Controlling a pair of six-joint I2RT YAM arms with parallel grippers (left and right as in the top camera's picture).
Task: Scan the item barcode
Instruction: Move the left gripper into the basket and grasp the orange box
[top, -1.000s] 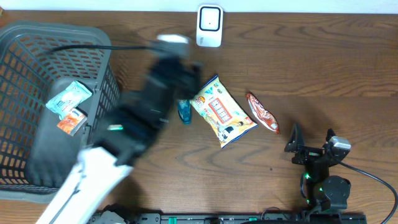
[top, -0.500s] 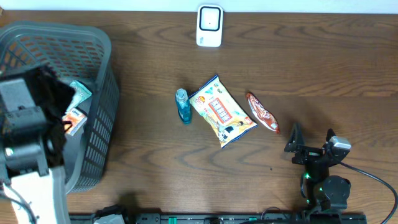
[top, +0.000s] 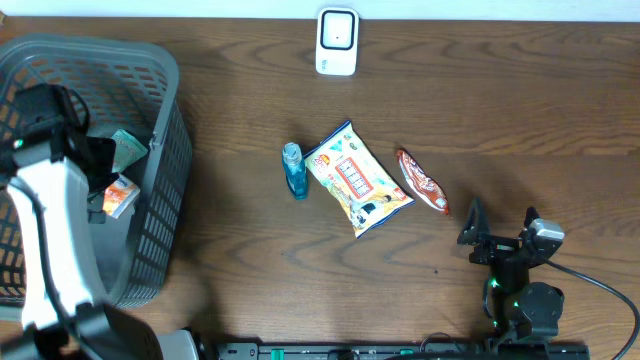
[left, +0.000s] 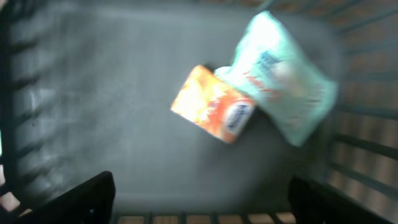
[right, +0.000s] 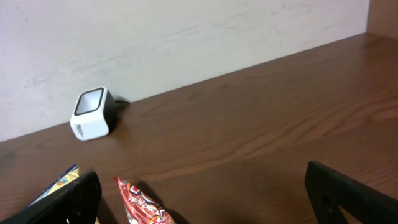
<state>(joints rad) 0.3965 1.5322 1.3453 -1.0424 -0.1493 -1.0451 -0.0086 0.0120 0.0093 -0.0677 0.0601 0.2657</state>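
The left gripper (left: 205, 204) is seen with its jaws spread wide and nothing between them, poised above the floor of the basket (left: 364, 149). There an orange box (left: 214, 102) and a pale green packet (left: 280, 74) lie touching, the packet overlapping one corner of the box. The right gripper (right: 205, 199) is likewise held wide open and empty, well above the table (right: 261, 124).

Three items lie on the bare wood at the middle: a small blue bottle (top: 294, 170), a yellow snack bag (top: 357, 180) just beside it, and a red-brown wrapped bar (top: 421, 181) nearest the right gripper. The scanner (top: 337, 42) stands at the far edge, well apart from them.

The orange box is judged the likely next item. The snack bag is taken to be light, puffed and crinkly, with slippery film and contents that are easily crushed. It is best taken by a flat sealed end, so that its printed face can be turned to the scanner. The bottle is judged stiff but prone to roll.
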